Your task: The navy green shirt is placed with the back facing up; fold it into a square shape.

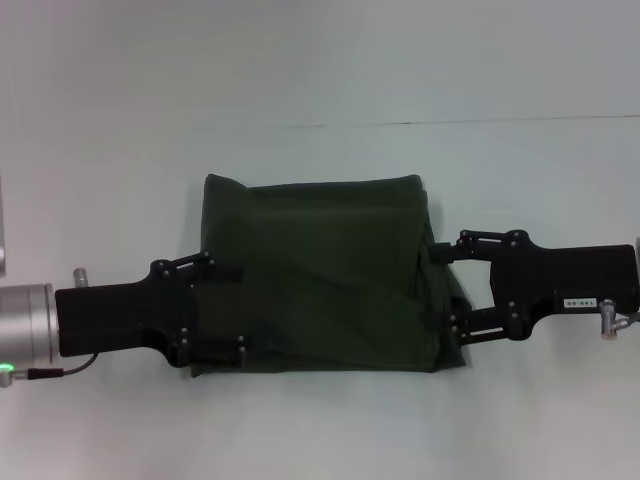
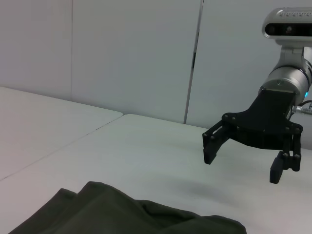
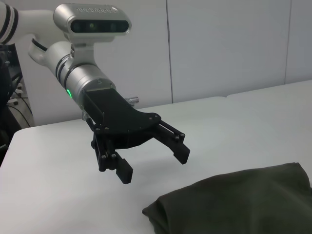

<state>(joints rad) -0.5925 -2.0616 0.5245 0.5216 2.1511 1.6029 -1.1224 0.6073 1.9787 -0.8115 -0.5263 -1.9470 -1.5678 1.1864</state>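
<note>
Shirt: the navy green shirt [image 1: 325, 275] lies folded into a rough rectangle mid-table
Left gripper [image 1: 225, 310]: hovers at its left edge, fingers spread, holding nothing
Right gripper [image 1: 448, 290]: hovers at the right edge, fingers apart, empty
Table [image 1: 320, 60]: white, bare around the cloth

Right gripper [image 2: 242, 164] (fingers spread) above table [image 2: 122, 151], beyond navy green shirt [image 2: 126, 214]

white table [image 1: 320, 430] | seam between tabletops [image 1: 400, 124] | pale panelled wall [image 2: 131, 53] behind
</note>
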